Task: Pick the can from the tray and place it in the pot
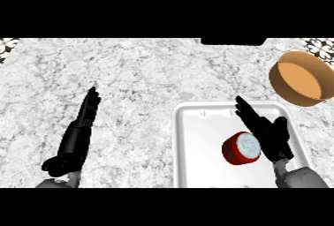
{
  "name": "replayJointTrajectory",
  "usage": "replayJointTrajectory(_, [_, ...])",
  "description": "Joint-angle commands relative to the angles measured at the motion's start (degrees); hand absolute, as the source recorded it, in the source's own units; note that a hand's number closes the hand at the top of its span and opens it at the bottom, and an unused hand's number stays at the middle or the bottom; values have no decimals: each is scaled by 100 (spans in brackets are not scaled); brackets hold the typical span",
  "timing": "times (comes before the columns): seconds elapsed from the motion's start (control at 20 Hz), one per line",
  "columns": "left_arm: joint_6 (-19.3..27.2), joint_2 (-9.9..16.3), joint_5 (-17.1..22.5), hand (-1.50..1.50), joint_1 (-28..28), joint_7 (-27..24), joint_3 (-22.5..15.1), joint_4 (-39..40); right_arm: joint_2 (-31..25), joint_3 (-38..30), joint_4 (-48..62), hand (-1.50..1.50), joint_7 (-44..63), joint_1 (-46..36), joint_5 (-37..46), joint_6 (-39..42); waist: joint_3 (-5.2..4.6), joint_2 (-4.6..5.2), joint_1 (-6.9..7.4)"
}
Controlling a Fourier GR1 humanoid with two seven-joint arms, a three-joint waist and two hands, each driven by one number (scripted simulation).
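Over the tray (195, 145), right hand (269, 132) hovers beside can (241, 148), fingers straight (L hand (78, 132) too, resting).

A: Which item forms the background?
B: The surface (130, 79), a pale grey-and-white marbled top filling nearly the whole view.

A: What lies along its far edge?
B: A dark rectangular object (233, 41) at top centre, cut off by the view's edge, and black-and-white patterned patches in the top-left corner (8, 45) and the top-right corner (321, 46).
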Motion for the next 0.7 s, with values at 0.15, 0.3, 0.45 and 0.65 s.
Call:
replayJointTrajectory(0.15, [-47,81,427,0,-449,181,646,-68,-726,-915,-650,150,-771,-1071,-1353,2034,220,36,139])
replayJointTrajectory(0.3, [-23,6,499,0,-363,268,617,-2,-2130,-987,-871,150,-1107,-1645,495,1932,95,-155,99])
replayJointTrajectory(0.45, [-205,266,950,0,-978,821,1153,-45,-2175,-1786,361,-150,-2688,-1211,0,2635,239,132,68])
replayJointTrajectory(0.65, [-199,251,939,0,-952,890,1134,30,-2431,-1839,429,-150,-4782,-677,529,3362,237,75,-21])
